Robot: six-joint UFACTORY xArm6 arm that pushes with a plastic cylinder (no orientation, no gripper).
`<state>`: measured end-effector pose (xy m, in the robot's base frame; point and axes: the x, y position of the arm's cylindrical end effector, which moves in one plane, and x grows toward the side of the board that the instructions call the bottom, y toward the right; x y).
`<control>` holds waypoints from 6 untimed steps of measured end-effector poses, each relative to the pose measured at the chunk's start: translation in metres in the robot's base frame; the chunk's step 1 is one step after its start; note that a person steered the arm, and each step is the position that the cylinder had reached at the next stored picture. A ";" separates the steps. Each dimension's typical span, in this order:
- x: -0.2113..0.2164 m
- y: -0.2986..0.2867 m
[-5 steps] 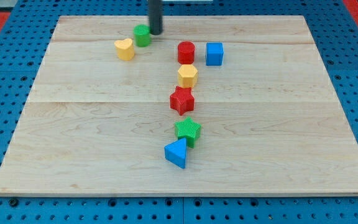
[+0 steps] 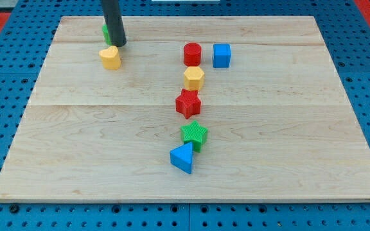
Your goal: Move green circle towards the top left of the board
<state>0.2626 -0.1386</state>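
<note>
The green circle block [image 2: 106,33] sits near the board's top left and is mostly hidden behind my rod; only a sliver shows at the rod's left. My tip [image 2: 119,45] rests against its right side. A yellow heart block [image 2: 110,58] lies just below the tip and the green circle, close to both.
A red cylinder [image 2: 192,54] and a blue cube [image 2: 221,55] stand at upper middle. Below them run a yellow hexagon [image 2: 194,78], a red star [image 2: 187,104], a green star [image 2: 194,135] and a blue triangle [image 2: 182,157]. The wooden board [image 2: 76,147] lies on a blue pegboard.
My tip has slid left and pushed the green circle left towards the top left. The yellow heart has also shifted left and slightly down.
</note>
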 end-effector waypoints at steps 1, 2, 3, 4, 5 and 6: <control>-0.021 0.000; -0.030 0.005; -0.048 0.012; -0.070 0.006; -0.055 -0.036; -0.038 -0.046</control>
